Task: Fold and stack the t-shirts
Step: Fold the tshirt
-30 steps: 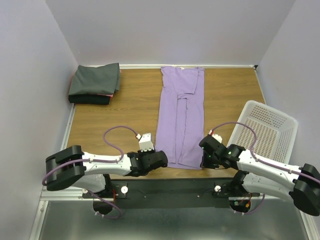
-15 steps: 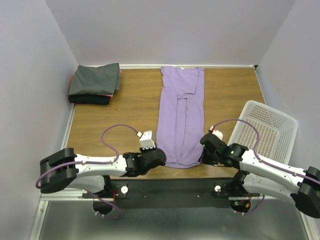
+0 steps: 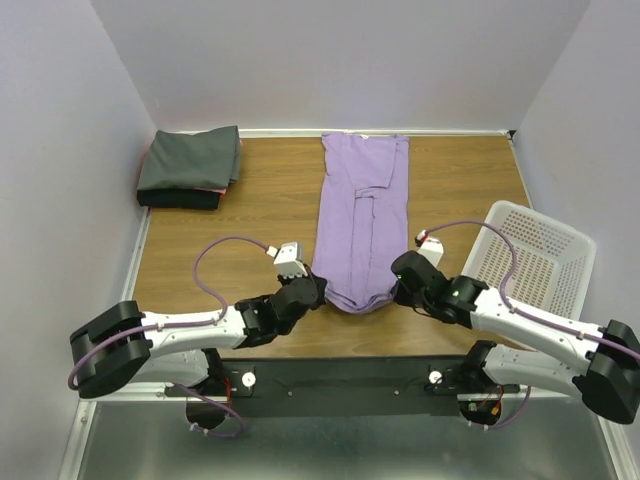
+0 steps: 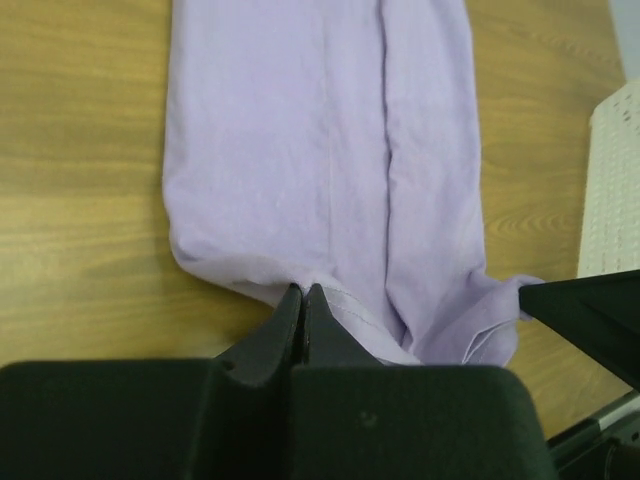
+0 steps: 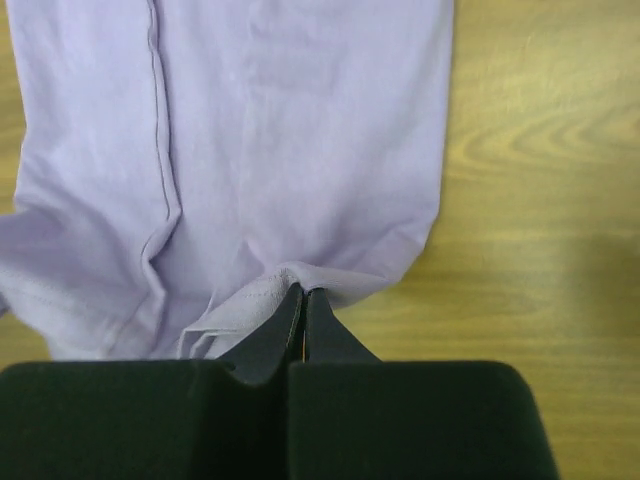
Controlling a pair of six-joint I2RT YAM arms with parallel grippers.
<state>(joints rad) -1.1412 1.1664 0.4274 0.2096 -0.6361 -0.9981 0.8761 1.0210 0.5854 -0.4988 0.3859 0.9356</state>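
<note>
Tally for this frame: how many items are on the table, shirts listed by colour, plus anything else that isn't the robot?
lavender t-shirt, laid out long: 1
dark grey t-shirt, folded, top of the stack: 1
pinkish t-shirt, only an edge showing in the stack: 1
black folded garment, bottom of the stack: 1
white mesh basket: 1
Total: 5

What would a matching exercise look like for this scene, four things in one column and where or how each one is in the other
Things:
1. lavender t-shirt
2. dark grey t-shirt
3. white basket
4. left gripper

Places or states:
A. folded, far left corner
B. near right side
C. shut on the near hem of the cloth
D. laid lengthwise down the middle

Pairs: 1-D, 2-A, 3-B, 4-C
</note>
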